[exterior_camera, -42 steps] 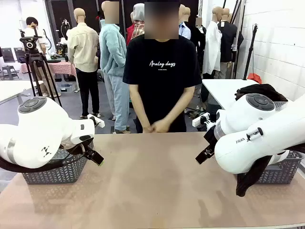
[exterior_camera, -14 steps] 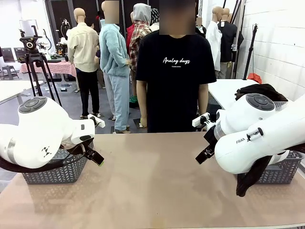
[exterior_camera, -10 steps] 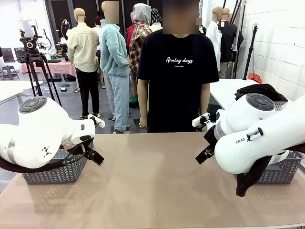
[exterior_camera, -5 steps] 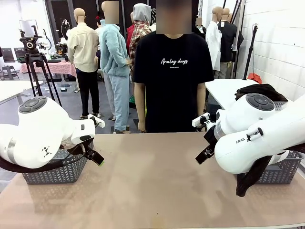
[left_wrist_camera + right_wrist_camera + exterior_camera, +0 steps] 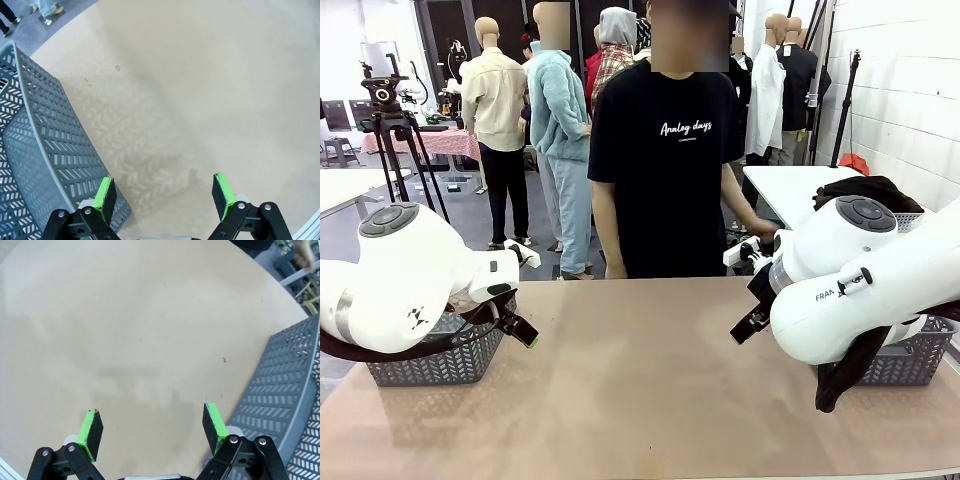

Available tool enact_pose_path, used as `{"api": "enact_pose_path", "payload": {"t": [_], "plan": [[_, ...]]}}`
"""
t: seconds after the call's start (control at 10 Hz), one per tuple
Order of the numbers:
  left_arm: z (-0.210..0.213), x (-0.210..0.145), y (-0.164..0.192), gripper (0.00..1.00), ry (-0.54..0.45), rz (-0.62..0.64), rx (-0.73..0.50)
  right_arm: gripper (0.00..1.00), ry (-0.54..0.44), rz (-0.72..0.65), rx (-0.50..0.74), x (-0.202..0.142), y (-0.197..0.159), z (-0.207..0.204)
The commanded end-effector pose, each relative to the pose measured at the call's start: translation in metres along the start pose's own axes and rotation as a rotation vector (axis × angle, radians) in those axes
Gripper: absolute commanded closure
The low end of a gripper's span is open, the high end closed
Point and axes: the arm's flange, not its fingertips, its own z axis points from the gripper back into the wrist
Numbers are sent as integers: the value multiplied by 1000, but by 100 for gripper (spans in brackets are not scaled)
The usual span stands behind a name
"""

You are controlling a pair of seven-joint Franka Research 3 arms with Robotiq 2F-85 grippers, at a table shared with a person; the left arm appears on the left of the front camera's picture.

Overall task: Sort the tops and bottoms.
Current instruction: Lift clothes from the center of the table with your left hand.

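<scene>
Idle step: left gripper (image 5: pixel 164 192) and right gripper (image 5: pixel 152 426) hover spread and empty over the table (image 5: pixel 640 380), no garment hangs over the rim of the right basket (image 5: pixel 910 362); the next move probably requires a fresh garment within reach

Smooth matt tan table (image 5: pixel 640 390), grey plastic lattice baskets (image 5: pixel 440 365), glossy white plastic arm shells (image 5: pixel 390 285), soft matt black cloth (image 5: pixel 840 378), matt green pads (image 5: pixel 105 194).

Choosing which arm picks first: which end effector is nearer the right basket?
Right. The right end effector hovers open beside that basket; the left end effector is across the table, beside the other basket.
</scene>
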Motion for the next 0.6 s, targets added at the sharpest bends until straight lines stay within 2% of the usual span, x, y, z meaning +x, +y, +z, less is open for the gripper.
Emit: {"api": "enact_pose_path", "payload": {"t": [0.0, 0.5], "plan": [[0, 0, 1, 0, 0, 2, 0, 0, 0, -2, 0, 0, 0, 0], [0, 0, 1, 0, 0, 2, 0, 0, 0, -2, 0, 0, 0, 0]]}}
